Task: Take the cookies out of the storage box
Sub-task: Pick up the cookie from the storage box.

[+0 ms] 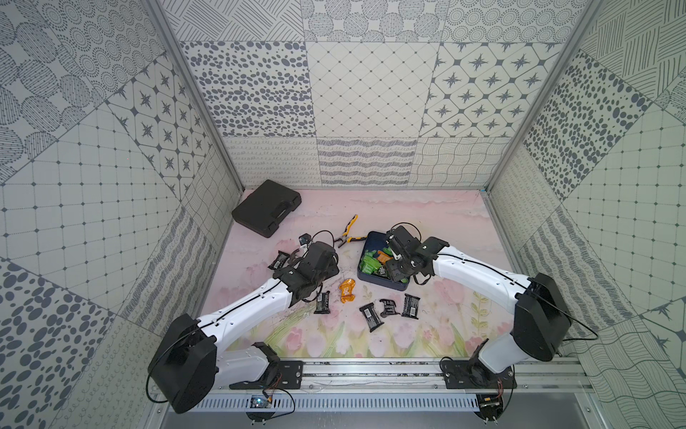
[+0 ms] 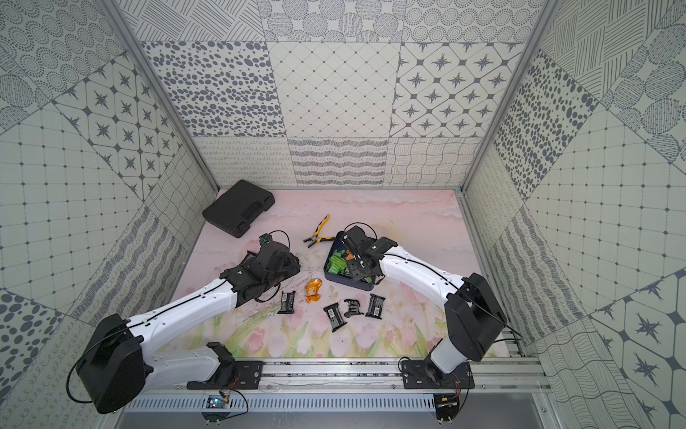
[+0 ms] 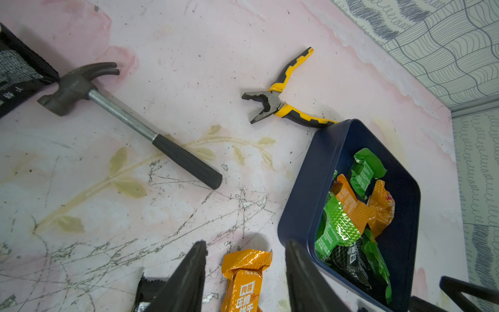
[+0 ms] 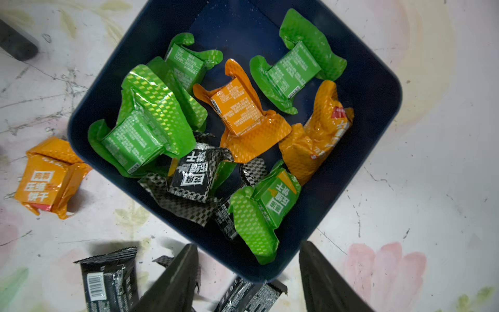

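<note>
Cookies (image 4: pixel 237 113), green, orange and black, mostly piled in storage box (image 4: pixel 383 89). Several black packets (image 1: pixel 371 315) and one orange packet (image 3: pixel 243 278) already out on bench (image 3: pixel 189 54), near the box. Right claw (image 4: pixel 248 244) spread, empty, over box's near corner, likely lined up for next pick. Left claw (image 3: pixel 245 243) spread, empty, above orange packet, clear of box. Pliers (image 3: pixel 283 102) at box's far corner.
</note>
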Tool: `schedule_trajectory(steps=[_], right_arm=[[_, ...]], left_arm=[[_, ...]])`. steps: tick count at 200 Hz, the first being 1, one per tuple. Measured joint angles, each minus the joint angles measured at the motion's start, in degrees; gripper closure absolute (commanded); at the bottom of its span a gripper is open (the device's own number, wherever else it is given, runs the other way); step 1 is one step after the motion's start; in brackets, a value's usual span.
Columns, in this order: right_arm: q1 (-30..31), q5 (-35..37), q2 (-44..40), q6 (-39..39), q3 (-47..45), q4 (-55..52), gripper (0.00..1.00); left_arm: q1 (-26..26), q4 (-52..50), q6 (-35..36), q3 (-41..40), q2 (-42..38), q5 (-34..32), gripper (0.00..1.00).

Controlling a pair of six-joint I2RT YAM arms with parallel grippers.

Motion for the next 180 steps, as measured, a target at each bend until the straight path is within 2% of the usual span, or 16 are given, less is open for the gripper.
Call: schedule_trajectory(steps=[49,97,180], right_arm=[[0.0,0.3,8.0,-3.8,5.0,-2.4,0.43],[0.2,2.3,12.7,-4.5,7.4,-4.9,0.55],[0.2,4.9,14.6,-4.0,7.8,-6.2,0.83]], left_arm=[[0.0,0.0,-0.1,-0.3,-0.5,-0.2,0.49],[0.1,0.2,-0.2,-0.5,-0.5,-0.2,0.50],[0.4,0.4,-0.2,-0.5,-0.5,-0.2,0.50]])
